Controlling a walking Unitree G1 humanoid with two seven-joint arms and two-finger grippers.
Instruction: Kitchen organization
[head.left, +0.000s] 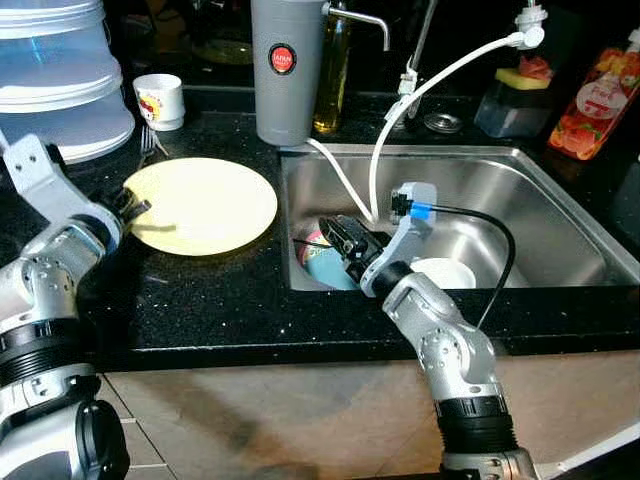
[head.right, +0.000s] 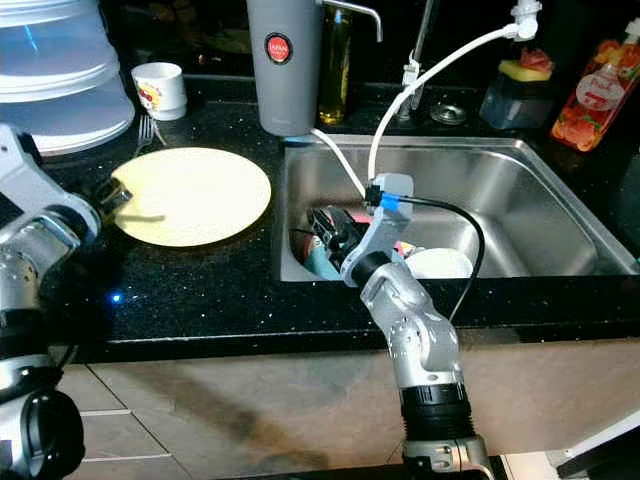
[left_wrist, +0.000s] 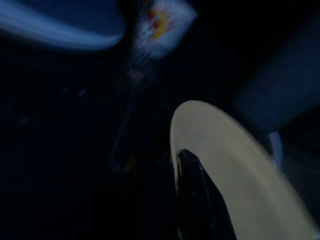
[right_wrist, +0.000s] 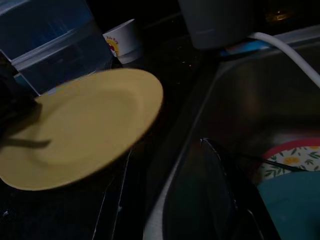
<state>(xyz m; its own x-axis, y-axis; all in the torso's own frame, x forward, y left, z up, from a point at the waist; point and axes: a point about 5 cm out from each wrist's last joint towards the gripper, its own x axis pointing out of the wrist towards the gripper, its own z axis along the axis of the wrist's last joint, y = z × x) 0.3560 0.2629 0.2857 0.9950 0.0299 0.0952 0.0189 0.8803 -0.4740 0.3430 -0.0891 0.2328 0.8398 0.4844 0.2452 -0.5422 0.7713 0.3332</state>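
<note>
Your left gripper (head.left: 137, 209) sat at the near-left rim of the round pale yellow plate (head.left: 205, 203), which was held up off the black speckled stone counter (head.left: 230, 290) just left of the stainless steel sink (head.left: 520, 215). In the left wrist view a black finger (left_wrist: 197, 200) lay against the plate's edge, so the fingers looked pinched on that rim. Your right gripper (head.left: 335, 238) was above the sink's left corner, over a teal bowl (head.left: 325, 268) stacked with a floral-rimmed dish (right_wrist: 292, 155); you could not tell whether its fingers were spread or pressed together. A small white printed cup (head.left: 160, 98) stood behind the plate, a tall grey cylinder flask (head.left: 285, 70) at the sink's back-left corner
</note>
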